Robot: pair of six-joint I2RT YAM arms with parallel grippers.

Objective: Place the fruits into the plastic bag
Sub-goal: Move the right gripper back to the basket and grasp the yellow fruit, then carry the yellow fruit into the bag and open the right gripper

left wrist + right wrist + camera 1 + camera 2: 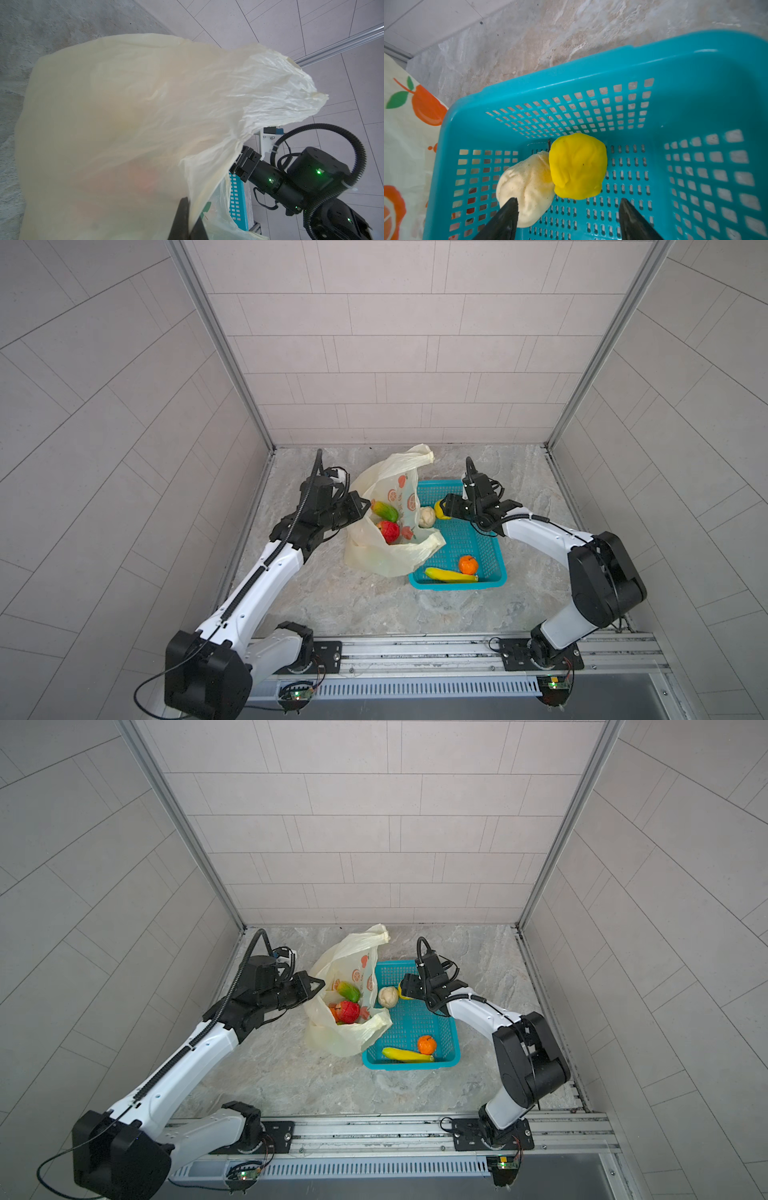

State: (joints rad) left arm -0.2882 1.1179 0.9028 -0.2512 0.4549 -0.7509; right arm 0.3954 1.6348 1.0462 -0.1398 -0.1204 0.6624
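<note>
Left gripper (362,506) is closed on the rim of the bag (386,560), its fingers (180,216) together with the thin film pinched between them in the left wrist view, where the cream sheet (124,104) fills most of the picture. In both top views the bag stands on the table (332,605) with its mouth held open towards the camera, one handle rising at the far side, and its right side lapping over the left rim of the basket (457,583). Inside the bag lie a green fruit (385,511) and, just nearer the camera, a red fruit (388,531). The right gripper (569,216) hangs over the far end of the basket with its jaws apart and nothing between them. In the right wrist view its two dark fingers (506,220) frame the lemon (578,166), which rests on the perforated floor touching a pale fruit (527,187). One fingertip overlaps the pale fruit in that view; whether it touches cannot be told. The bag's printed side (404,135) shows just beyond the basket wall (591,68). In both top views the lemon (439,510) is partly hidden by the right gripper (446,506), with the pale fruit (427,517) beside it near the bag. At the near end of the basket the banana (449,575) lies along the front wall, and the tangerine (468,564) sits just beside it, well apart from the lemon.
</note>
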